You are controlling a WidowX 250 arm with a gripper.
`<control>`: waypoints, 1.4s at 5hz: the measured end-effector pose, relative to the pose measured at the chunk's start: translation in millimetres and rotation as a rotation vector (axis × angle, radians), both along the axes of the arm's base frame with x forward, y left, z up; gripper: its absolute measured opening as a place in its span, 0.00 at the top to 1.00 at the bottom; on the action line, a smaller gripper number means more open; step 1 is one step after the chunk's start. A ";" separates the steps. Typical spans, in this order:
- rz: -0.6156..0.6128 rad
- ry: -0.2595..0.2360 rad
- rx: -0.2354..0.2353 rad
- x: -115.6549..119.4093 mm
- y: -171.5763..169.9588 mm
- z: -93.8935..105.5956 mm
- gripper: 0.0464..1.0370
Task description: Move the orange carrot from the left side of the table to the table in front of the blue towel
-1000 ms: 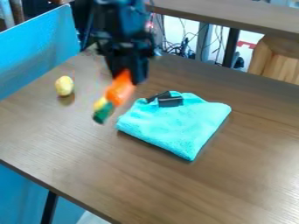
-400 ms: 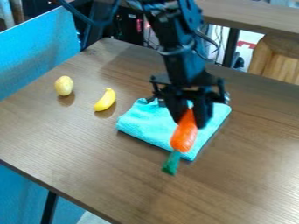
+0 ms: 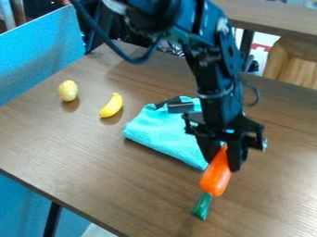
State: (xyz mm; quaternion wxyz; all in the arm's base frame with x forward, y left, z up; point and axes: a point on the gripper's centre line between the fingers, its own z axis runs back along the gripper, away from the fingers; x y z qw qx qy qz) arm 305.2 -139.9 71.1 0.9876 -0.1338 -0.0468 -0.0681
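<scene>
Behind a brown wooden table, a second tabletop and a pale wooden box; along the left edge, a blue panel. On to the middle: a folded turquoise cloth, lying flat, with small black pieces on top, near the side towards the table's far edge. Over at the left edge, a yellow egg-shaped thing! Just beside, further in from that edge, a yellow banana, well apart from the cloth's front corner. And here, right of the cloth and towards the table's front edge, the black gripper, pointing down, jaws parted only by the thickness of an orange carrot and pinched on the upper end. Tilted, that carrot, with green tip lowest, towards the front edge; touching the wood or just above, impossible to tell.
</scene>
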 end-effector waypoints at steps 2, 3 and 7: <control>-0.020 0.163 0.049 -1.2 -2.2 -31.3 0.54; -0.069 0.208 0.083 1.4 -0.3 -35.5 0.54; -0.093 0.182 0.135 0.8 -12.4 -40.8 0.17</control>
